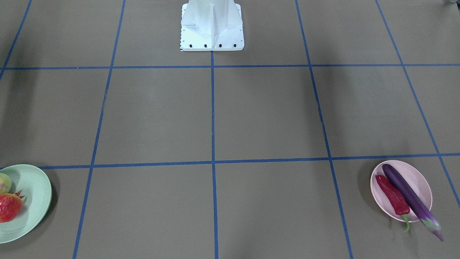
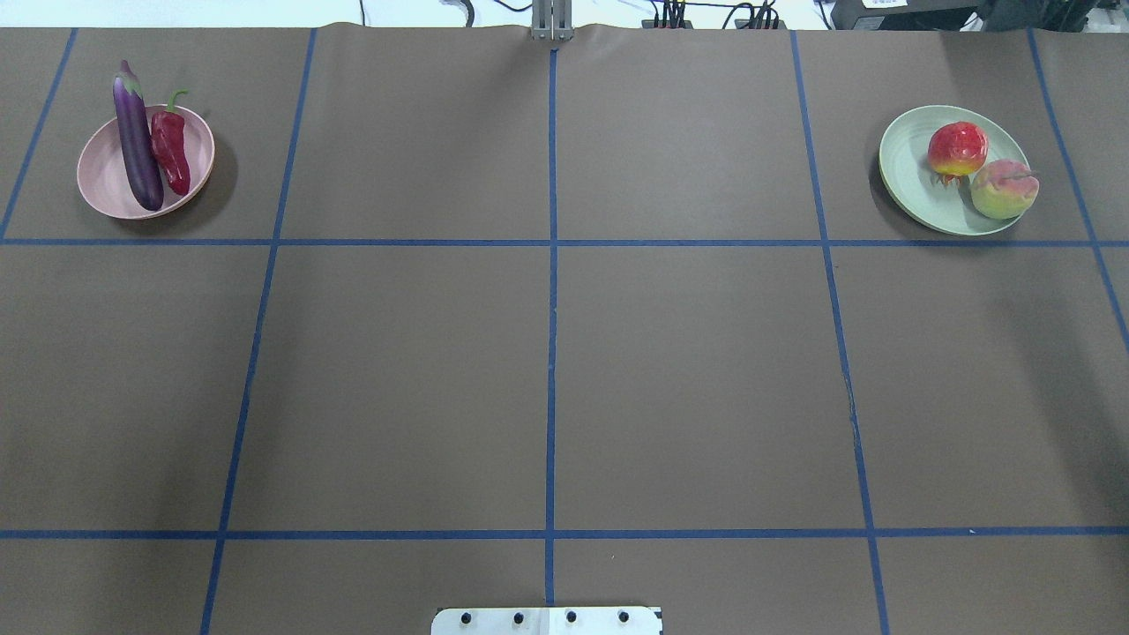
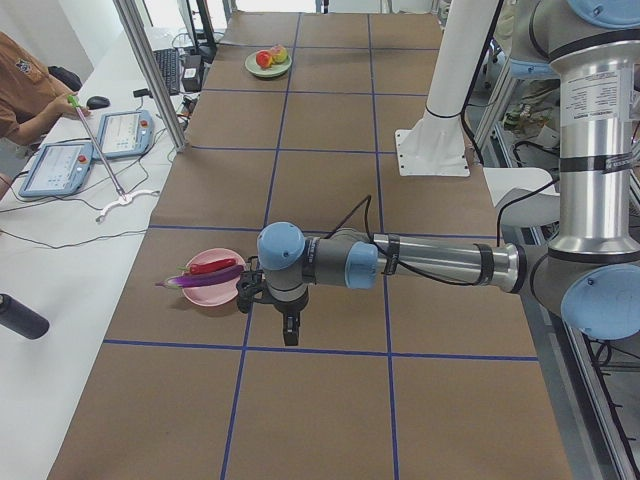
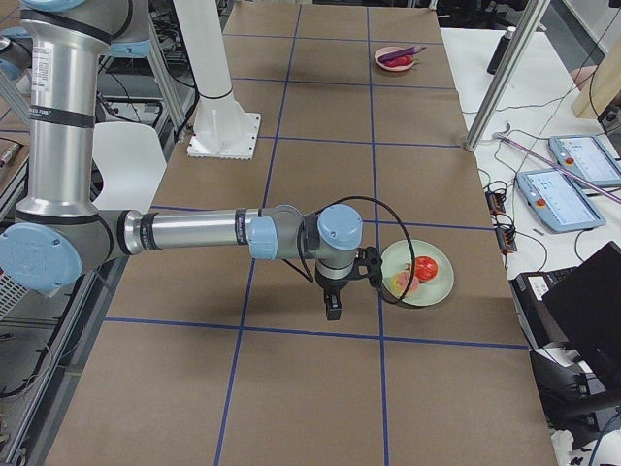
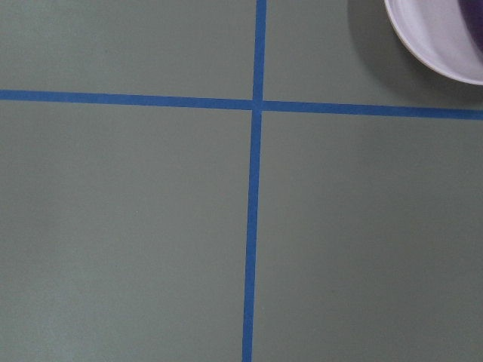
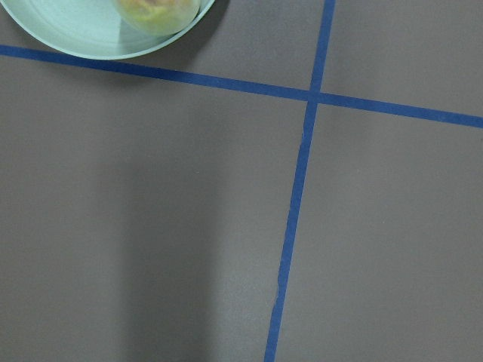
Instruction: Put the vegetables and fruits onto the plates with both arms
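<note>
The purple eggplant (image 2: 137, 141) and the red chili (image 2: 170, 150) lie side by side on the pink plate (image 2: 106, 172) at the far left. The eggplant's cap end sticks out over the rim. The red-orange crowned fruit (image 2: 957, 148) and the peach (image 2: 1004, 188) sit on the mint green plate (image 2: 908, 168) at the far right. My left gripper (image 3: 290, 333) hangs above the table just beside the pink plate (image 3: 210, 292). My right gripper (image 4: 333, 309) hangs beside the green plate (image 4: 437, 286). Both show only in the side views, so I cannot tell whether they are open or shut.
Blue tape lines divide the brown table into squares. The white base block (image 1: 212, 25) stands at the robot's side. An operator and tablets (image 3: 90, 140) are at a side desk. The left wrist view shows the pink plate's rim (image 5: 438, 45); the right wrist view shows the peach (image 6: 155, 11).
</note>
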Controlling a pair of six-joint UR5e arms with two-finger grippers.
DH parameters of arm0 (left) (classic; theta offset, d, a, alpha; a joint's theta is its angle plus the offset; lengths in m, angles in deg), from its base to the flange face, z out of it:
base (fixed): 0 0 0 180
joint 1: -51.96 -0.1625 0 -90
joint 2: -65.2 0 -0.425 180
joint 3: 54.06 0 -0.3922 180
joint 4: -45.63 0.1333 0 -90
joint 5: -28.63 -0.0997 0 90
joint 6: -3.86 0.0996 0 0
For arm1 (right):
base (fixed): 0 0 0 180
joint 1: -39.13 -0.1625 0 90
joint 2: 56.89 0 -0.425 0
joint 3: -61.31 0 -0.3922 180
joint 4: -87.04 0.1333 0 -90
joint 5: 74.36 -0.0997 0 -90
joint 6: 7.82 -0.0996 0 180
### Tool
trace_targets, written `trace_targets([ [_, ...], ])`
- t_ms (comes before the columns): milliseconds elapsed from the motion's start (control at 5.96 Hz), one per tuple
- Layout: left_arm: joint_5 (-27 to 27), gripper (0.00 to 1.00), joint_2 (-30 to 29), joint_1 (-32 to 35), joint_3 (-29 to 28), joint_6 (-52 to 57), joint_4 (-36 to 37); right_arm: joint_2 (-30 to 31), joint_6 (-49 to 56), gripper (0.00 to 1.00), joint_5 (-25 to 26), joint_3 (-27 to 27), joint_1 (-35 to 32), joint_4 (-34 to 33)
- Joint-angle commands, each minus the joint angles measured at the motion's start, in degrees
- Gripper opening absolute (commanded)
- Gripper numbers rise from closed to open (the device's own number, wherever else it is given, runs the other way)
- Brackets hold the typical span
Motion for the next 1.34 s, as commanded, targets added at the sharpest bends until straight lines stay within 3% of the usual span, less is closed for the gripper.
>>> trace_targets([
  [0, -0.27, 1.0, 0.7, 0.2, 1.9, 0.05, -0.33, 0.63, 0.0, 1.0, -0.28, 0.11, 0.03, -0.01],
  [1174, -0.8, 1.0, 5.8, 0.2, 5.52, -0.74, -0.33, 0.63, 0.0, 1.0, -0.72, 0.11, 0.03, 0.17],
])
